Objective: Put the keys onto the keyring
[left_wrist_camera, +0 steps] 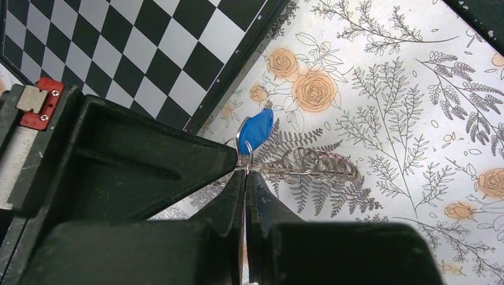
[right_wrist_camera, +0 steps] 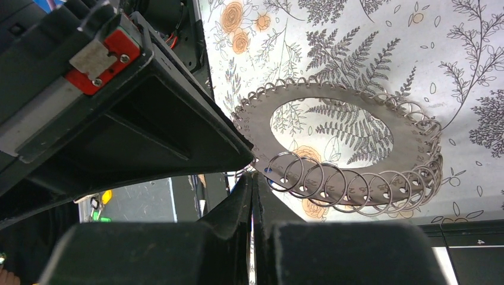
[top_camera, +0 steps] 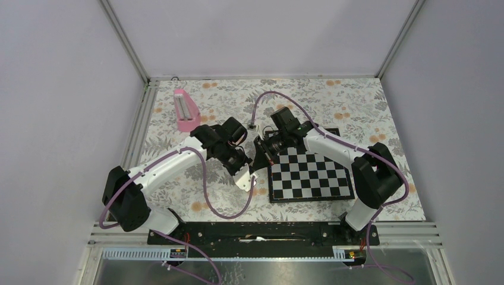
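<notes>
In the left wrist view, the left gripper [left_wrist_camera: 245,172] has its fingers pressed together. The tips pinch the thin wire loops at the near edge of the keyring [left_wrist_camera: 321,166], which is seen almost edge-on and runs away to the right above the flowered table [left_wrist_camera: 386,89]. The key [left_wrist_camera: 257,129], with its bright blue head, hangs from a wire loop just above the fingertips and touches that same cluster of loops. Its blade is too small to make out. A corner of the chessboard [left_wrist_camera: 119,47] fills the upper left, well behind the key. In the right wrist view, the right gripper [right_wrist_camera: 254,177] is also closed, its tips clamped at the near-left rim of the keyring. From here the keyring shows as a flat grey band with a wide open centre and a row of small wire loops all round its edge. The fern pattern of the table shows through the hole. The key cannot be seen in this view. From the top camera, both arms reach inward and their grippers meet just off the left edge of the chessboard, where the keyring and key are too small to pick out. A pink block [top_camera: 186,111] lies well apart at the far left of the table.
</notes>
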Robot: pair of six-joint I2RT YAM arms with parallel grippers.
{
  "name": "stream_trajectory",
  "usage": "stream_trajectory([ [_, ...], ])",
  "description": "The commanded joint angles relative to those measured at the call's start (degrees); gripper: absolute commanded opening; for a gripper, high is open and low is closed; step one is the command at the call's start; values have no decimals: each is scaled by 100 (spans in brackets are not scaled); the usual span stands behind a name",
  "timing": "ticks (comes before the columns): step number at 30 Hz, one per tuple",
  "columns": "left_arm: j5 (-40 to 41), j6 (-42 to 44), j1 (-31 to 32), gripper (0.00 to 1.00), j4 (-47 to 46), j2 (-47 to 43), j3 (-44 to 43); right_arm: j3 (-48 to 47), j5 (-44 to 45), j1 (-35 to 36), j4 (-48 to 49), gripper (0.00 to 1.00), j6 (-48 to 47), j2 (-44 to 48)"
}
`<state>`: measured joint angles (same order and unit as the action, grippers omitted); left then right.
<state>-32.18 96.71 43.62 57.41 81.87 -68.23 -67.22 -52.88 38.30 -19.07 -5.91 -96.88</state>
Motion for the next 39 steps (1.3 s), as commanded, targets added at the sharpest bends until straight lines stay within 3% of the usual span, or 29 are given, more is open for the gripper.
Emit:
stream_trajectory([
  [1,-401,-211,94,0,-297,-135,-52,-121,341,35,291,0,-209,28],
  [20,-500,-1248,-355,0,-1110,-240,89,218,425,35,601,0,-297,522],
  [39,-806,-1465,-500,0,-1214,-267,-106,289,568,36,636,0,-297,518],
])
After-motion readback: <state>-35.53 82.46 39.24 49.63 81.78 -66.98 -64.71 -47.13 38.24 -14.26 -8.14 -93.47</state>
